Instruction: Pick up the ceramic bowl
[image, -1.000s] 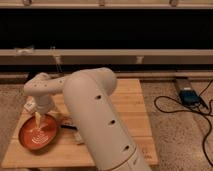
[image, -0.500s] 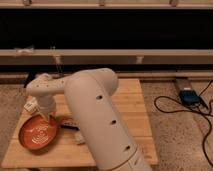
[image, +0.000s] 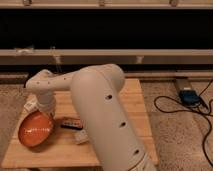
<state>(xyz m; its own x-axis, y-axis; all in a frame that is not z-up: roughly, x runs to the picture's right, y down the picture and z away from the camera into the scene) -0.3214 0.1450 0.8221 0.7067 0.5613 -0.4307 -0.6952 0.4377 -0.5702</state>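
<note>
At the left of the wooden table (image: 131, 100), the ceramic bowl (image: 36, 129) now sits tilted, its far rim raised toward the arm and its inside facing the camera. Half a second ago it lay flatter on the tabletop. This suggests the lift has begun, with the bowl probably held at its upper right rim.

The gripper (image: 49, 113) is at that rim, under the white arm (image: 95, 105). Its claw is closed, probably clamped on the rim.

Count, left to right: one bowl; one dark flat object (image: 71, 124) just beside it; one arm; one blue device (image: 189, 96) with black cables on the floor at right.
</note>
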